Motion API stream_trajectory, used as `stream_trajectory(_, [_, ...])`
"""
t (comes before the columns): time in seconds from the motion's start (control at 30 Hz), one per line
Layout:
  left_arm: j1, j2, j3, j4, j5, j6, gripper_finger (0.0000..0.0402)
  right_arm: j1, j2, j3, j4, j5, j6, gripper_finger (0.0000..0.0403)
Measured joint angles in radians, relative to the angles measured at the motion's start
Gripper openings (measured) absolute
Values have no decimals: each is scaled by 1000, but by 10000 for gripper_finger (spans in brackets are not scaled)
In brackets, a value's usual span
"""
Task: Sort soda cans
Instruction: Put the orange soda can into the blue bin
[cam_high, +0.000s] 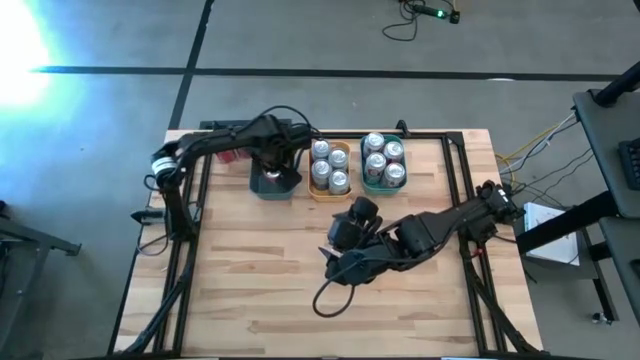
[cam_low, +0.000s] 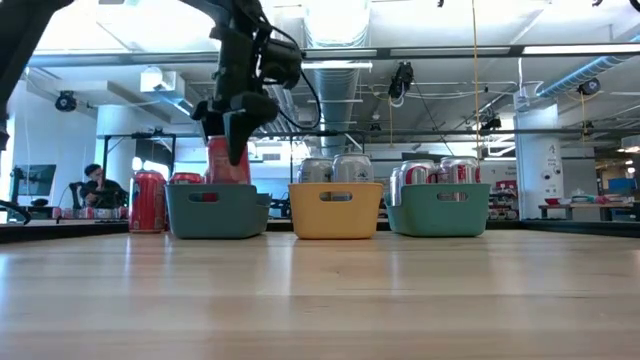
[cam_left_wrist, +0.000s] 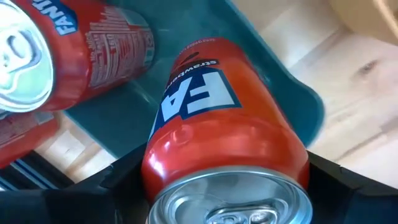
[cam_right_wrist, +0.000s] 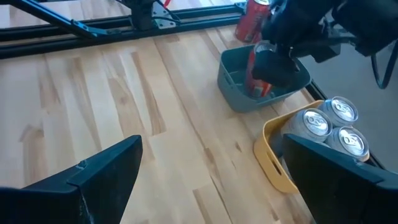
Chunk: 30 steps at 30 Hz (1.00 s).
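Nearest the front of the wooden table, the right gripper is parked low over bare wood. Its two dark fingers are spread wide, and nothing is held between them.

Farther back, three plastic trays are lined up in a row. The round red metal soda can is gripped by the left gripper, with the fingers closed on its sides near the shiny top. The can is held upright, its lower part already inside the dark teal plastic tray at the left end of the row. Another red can is seen already in that tray.

Next along, silver-topped cans are packed in the yellow plastic tray. More cans are packed in the other teal tray. One more red can is left standing on the table beside the first tray.

The held can could be bumped against the can already inside if it is lowered too close. It could also be tipped over if it is let go before its bottom is flat on the tray floor.
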Motion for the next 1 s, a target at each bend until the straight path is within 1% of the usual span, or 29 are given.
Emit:
stream_trajectory(0.27, [21, 49, 0, 0, 29, -33, 283, 2, 0, 0, 2, 0, 1, 379])
stream_trajectory(0.4, [23, 63, 0, 14, 66, -25, 285, 5, 0, 0, 4, -1, 3, 379])
stream_trajectory(0.6, [27, 80, 0, 35, 54, -18, 287, 5, 0, 0, 24, -81, 4, 379])
stream_trajectory(0.7, [30, 79, 0, 61, 51, -15, 288, 9, 0, 0, 23, -87, 9, 380])
stream_trajectory(0.8, [34, 79, 0, 72, 51, 2, 303, 14, -2, 0, 23, -87, 19, 380])
stream_trajectory(1.0, [52, 70, 0, 53, 44, 6, 359, 18, -9, 0, 23, -102, 39, 380])
